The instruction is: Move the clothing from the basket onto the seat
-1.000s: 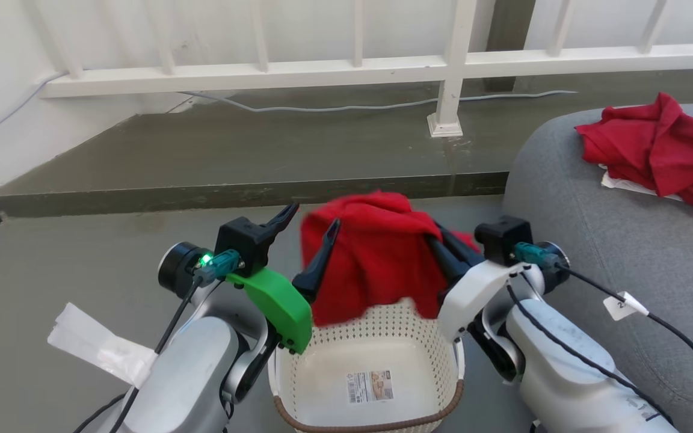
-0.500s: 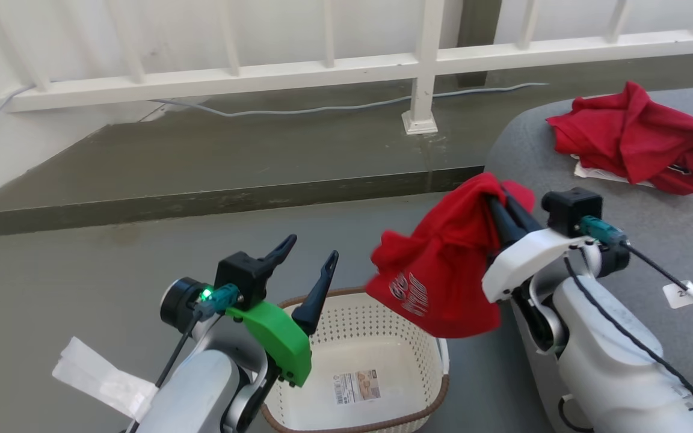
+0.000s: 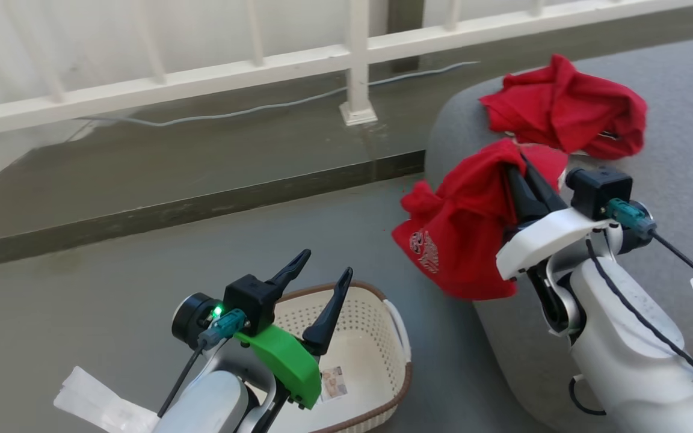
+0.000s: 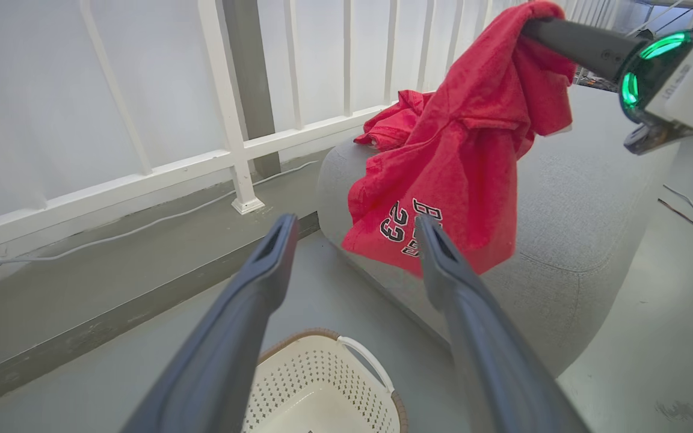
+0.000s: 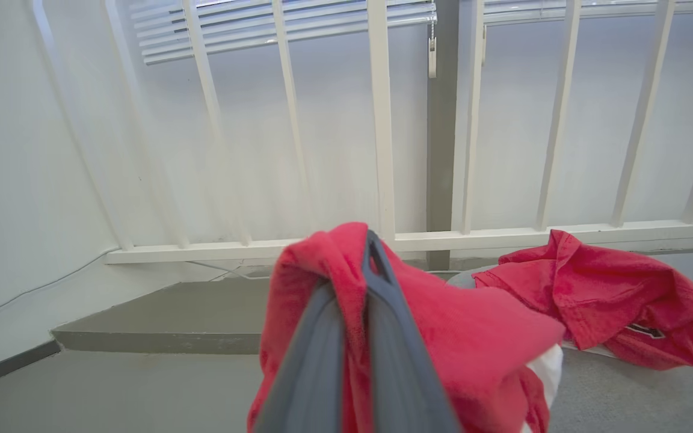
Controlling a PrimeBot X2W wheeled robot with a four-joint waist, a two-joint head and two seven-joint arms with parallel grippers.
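My right gripper is shut on a red garment with white lettering, which hangs from the fingers beside the front left edge of the grey seat. In the left wrist view that hanging garment dangles in front of the seat. A second red garment lies crumpled on the seat's top. The cream basket stands on the floor at lower middle, and nothing red shows in the part of it that I can see. My left gripper is open above its far left rim, holding nothing.
A white railing with a post runs along the back above a raised concrete step. A grey cable lies on the step. A white strip is attached to my left arm at lower left.
My right gripper has carried the red garment up out of the basket and rightward to the seat's edge. The head view has swung right, shifting the whole scene left.
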